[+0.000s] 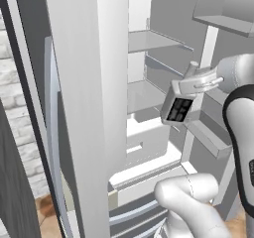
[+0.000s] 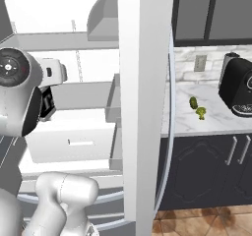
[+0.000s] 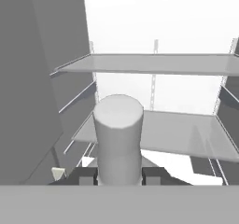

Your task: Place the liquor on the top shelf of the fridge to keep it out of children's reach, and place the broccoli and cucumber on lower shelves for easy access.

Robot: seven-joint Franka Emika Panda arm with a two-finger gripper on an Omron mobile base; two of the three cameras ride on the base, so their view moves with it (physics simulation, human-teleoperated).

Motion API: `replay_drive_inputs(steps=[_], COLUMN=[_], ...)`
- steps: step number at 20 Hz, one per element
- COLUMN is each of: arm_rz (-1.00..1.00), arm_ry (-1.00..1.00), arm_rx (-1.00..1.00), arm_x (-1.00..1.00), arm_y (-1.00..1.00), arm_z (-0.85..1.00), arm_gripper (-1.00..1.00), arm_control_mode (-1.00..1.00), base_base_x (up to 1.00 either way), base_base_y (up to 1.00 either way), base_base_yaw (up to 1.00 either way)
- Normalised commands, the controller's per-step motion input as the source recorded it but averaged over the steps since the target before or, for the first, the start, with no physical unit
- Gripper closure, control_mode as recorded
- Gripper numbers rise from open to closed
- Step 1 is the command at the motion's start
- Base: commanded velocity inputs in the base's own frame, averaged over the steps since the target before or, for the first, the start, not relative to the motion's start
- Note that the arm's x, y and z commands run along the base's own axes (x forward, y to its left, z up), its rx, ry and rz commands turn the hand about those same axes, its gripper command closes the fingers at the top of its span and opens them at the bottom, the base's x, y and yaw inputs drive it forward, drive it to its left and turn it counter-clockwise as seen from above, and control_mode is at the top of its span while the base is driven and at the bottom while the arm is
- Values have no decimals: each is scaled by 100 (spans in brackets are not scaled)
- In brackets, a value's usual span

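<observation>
We have the gripper (image 3: 119, 175) clamped on the grey liquor (image 3: 118, 139) bottle, facing the open fridge's shelves (image 3: 154, 64).

Pretty flat, even render lighting all round, no glare. The fridge's back wall (image 3: 158, 27) straight ahead of the jaws is blown out near white, with soft shadows under the shelves (image 3: 154, 64). Everything's low-res and slightly soft, no edge distortion.

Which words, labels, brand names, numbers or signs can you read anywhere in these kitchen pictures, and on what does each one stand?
None can be read.
The plain grey cylindrical bottle in the claw carries no label.
The black coffee machine on the marble counter shows no readable marking.
</observation>
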Motion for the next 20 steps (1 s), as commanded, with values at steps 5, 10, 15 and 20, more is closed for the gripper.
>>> replay_drive_inputs(steps=[5, 10, 15, 20], arm_rz=[0, 0, 0, 0], arm_ry=[-12, -4, 0, 0], arm_rx=[0, 0, 0, 0], arm_x=[21, 22, 28, 33], arm_y=[0, 0, 0, 1], arm_z=[38, 47, 42, 21], arm_gripper=[100, 100, 100, 100], arm_control_mode=[-100, -100, -100, -100], base_base_x=[0, 0, 0, 0], base_base_y=[0, 0, 0, 0], base_base_yaw=[0, 0, 0, 0])
